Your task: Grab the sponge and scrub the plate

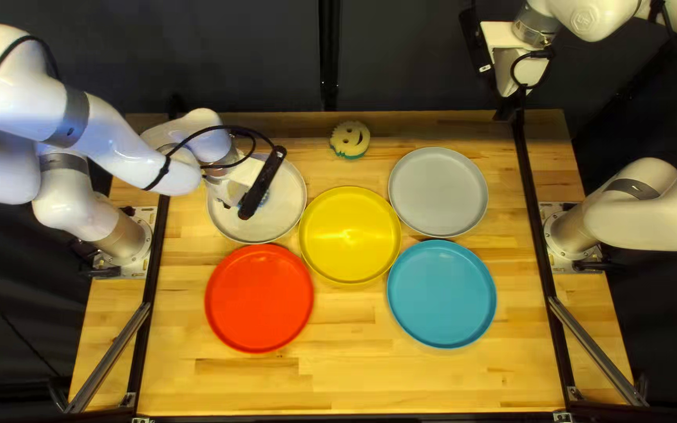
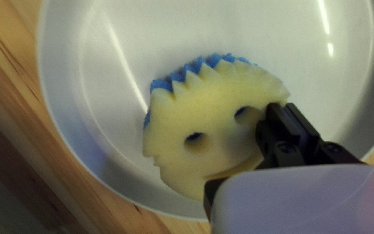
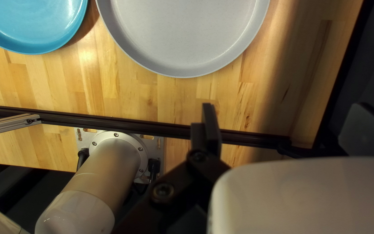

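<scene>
Near to far: your left gripper (image 2: 240, 151) is clamped on the yellow-and-blue sponge (image 2: 203, 130), which presses on the white plate (image 2: 86, 81). A second sponge (image 1: 350, 139) lies by the table's far edge. Your right gripper (image 1: 506, 103) hangs raised, fingers apart.

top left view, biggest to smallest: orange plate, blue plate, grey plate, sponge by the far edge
1. Orange plate and blue plate: alike, no ranking.
2. Grey plate: looks slightly smaller, but lies farther from the camera, so unsure.
3. Sponge by the far edge: clearly smallest.
</scene>
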Robot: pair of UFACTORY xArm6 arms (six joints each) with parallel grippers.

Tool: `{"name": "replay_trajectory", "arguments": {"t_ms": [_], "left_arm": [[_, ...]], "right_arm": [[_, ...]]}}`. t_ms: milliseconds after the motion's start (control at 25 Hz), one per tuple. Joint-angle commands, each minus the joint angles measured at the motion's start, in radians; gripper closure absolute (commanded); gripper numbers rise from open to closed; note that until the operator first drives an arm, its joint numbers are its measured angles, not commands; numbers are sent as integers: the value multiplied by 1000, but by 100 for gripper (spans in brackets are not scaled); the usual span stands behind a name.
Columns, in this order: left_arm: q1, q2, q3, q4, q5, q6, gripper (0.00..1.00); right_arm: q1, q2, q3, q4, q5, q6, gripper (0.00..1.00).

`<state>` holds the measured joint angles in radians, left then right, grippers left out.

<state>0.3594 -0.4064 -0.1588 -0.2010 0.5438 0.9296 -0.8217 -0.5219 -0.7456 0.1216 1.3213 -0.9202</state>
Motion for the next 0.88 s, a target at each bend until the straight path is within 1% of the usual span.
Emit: {"name": "replay_trajectory", "arguments": {"t_ms": [40, 120, 400, 560, 720, 880], "left_arm": [[-1, -15, 0, 13, 15, -17, 100], [-16, 8, -17, 9, 8, -26, 100], [-78, 162, -166, 6, -26, -50, 100], [-116, 247, -233, -8, -63, -47, 100], [-142, 276, -249, -14, -85, -43, 100], [-152, 226, -196, -6, -85, -51, 100]], "right_arm": [[0, 0, 0, 0, 0, 0, 0], [0, 0, 0, 0, 0, 0, 0], [0, 0, 0, 0, 0, 0, 0], [0, 0, 0, 0, 0, 0, 0], [0, 0, 0, 0, 0, 0, 0], [0, 0, 0, 0, 0, 0, 0]]}}
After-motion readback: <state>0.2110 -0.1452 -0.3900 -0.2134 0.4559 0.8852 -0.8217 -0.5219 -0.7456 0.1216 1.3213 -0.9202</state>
